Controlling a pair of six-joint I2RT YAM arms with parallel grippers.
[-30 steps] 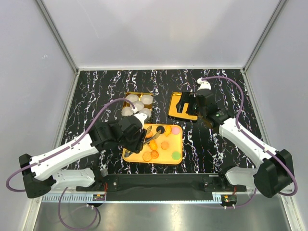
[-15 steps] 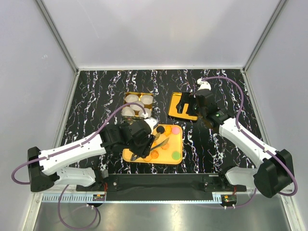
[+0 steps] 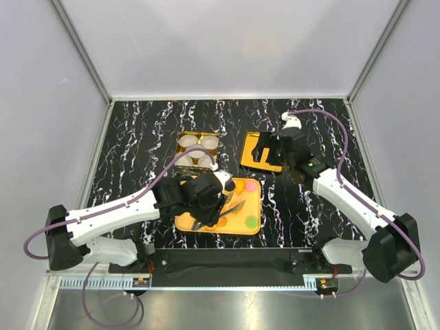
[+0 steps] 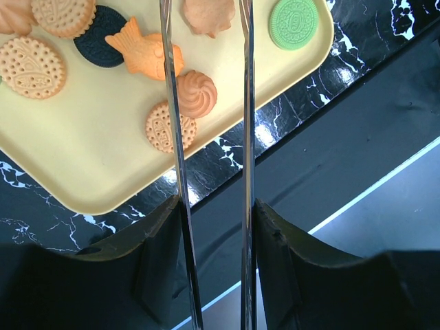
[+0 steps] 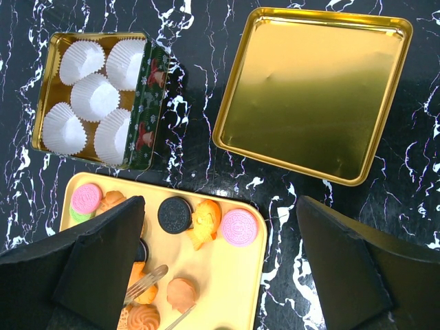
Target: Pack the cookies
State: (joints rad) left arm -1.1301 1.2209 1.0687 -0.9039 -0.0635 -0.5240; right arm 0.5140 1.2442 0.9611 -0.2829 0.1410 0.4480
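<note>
Cookies lie on a yellow tray [image 3: 253, 204]: a pink one [image 3: 251, 185], a green one [image 3: 252, 221] and several orange ones. In the left wrist view I see a green cookie [image 4: 295, 23], a swirl cookie [image 4: 196, 94], a fish-shaped one [image 4: 141, 47] and a black one [image 4: 103, 34]. My left gripper [image 3: 213, 199] [image 4: 216, 213] holds metal tongs [image 4: 246, 103], whose blades are spread above the cookies near the tray's front edge. My right gripper [image 3: 271, 152] [image 5: 220, 261] is open and empty, hovering near the gold lid.
A gold tin [image 5: 146, 103] with several white paper cups [image 5: 96, 96] stands behind the tray on the left. Its gold lid [image 5: 313, 93] lies upturned to the right. The black base rail [image 4: 330, 158] runs in front of the tray.
My left arm has moved right over the tray with the tongs, covering several cookies in the top view. The right arm has not moved.
</note>
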